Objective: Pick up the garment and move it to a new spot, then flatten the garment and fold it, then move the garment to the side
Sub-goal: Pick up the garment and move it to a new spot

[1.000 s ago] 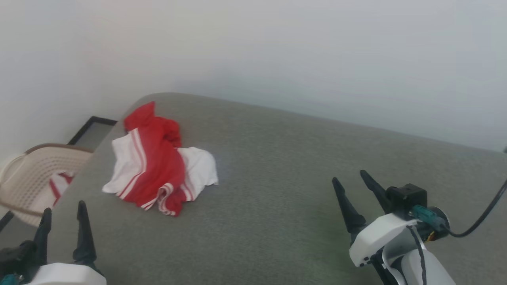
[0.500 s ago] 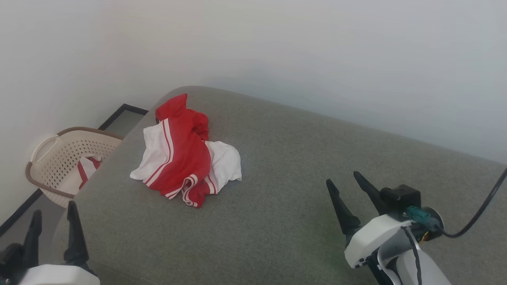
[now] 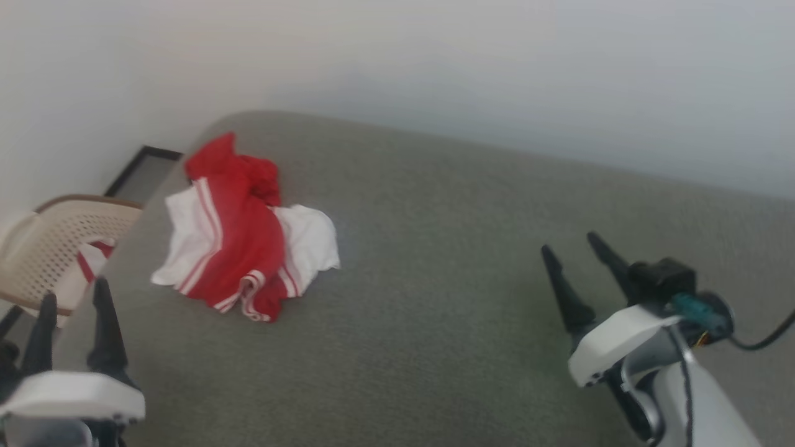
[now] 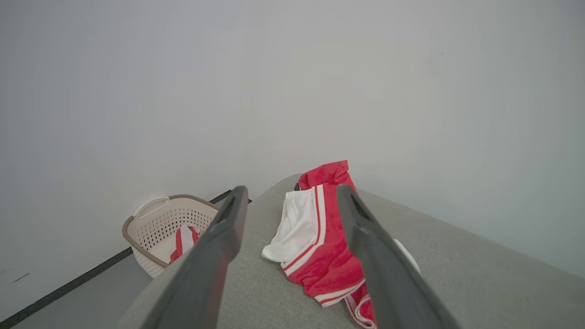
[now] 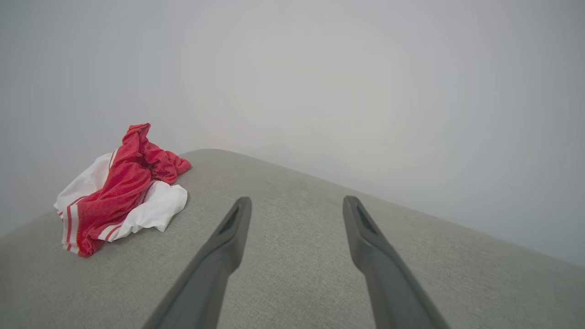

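Note:
The garment (image 3: 239, 233) lies crumpled in a red and white heap near the far left corner of the grey cushioned surface (image 3: 435, 298); its lettering is hidden in the folds. The left wrist view shows the garment (image 4: 320, 242) just beyond my fingers, and in the right wrist view the garment (image 5: 121, 192) sits far to the left. My left gripper (image 3: 72, 290) hangs open at the lower left, short of the heap, holding nothing. My right gripper (image 3: 568, 242) is open over the right part of the surface, well away from the fabric.
A beige perforated laundry basket (image 3: 43, 248) stands on the floor left of the surface, with a red and white cloth (image 3: 87, 264) inside; the left wrist view shows the basket (image 4: 164, 224) too. A pale wall runs behind. The surface's left edge drops to the floor.
The head camera has swung, so the whole picture shifted left and back. The garment lies in the same heap. Both grippers stay open and keep roughly their places.

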